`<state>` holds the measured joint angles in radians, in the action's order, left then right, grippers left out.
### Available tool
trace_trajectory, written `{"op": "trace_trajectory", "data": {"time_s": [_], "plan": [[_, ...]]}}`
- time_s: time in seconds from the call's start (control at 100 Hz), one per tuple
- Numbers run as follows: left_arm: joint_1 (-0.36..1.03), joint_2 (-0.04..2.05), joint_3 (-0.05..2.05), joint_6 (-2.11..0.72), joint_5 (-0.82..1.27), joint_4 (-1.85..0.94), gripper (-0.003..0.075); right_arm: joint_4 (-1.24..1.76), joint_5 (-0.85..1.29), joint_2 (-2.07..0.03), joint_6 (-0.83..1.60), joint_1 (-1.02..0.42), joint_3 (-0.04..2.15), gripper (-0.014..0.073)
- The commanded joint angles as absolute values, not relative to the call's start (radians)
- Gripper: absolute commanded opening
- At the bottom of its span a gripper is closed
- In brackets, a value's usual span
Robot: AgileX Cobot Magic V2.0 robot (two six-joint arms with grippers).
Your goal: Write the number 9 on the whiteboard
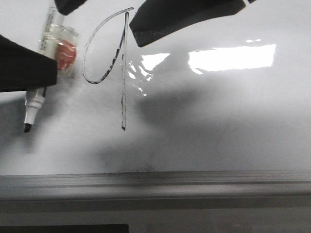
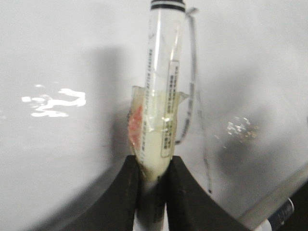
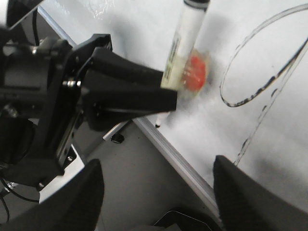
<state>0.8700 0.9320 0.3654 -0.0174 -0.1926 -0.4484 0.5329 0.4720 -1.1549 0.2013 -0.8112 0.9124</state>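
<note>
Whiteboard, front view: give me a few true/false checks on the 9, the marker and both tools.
1. The number 9 is drawn on the whiteboard. True.
2. The left tool is shut on the marker. True.
3. The marker tip touches the 9's stem. False: the tip sits apart from the figure, off to its left.
4. The right tool holds a second marker. False: it is open, nothing between its fingers.
5. The marker is red. False: it is white with a black tip.
</note>
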Motion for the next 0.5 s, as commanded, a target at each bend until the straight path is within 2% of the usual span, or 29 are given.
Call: {"op": "trace_trajectory", "data": {"time_s": [0.0,0.49], "plan": [[0.832,0.930,0.396,-0.009,-0.260,-0.502,-0.0021,0.556,0.432,-1.139,0.210,-0.813,0.945,0.0417],[0.820,0.936,0.388,-0.009,-0.205,-0.560,-0.0017,0.560,0.453,-1.139,0.210,-0.813,0.945,0.0417]]}}
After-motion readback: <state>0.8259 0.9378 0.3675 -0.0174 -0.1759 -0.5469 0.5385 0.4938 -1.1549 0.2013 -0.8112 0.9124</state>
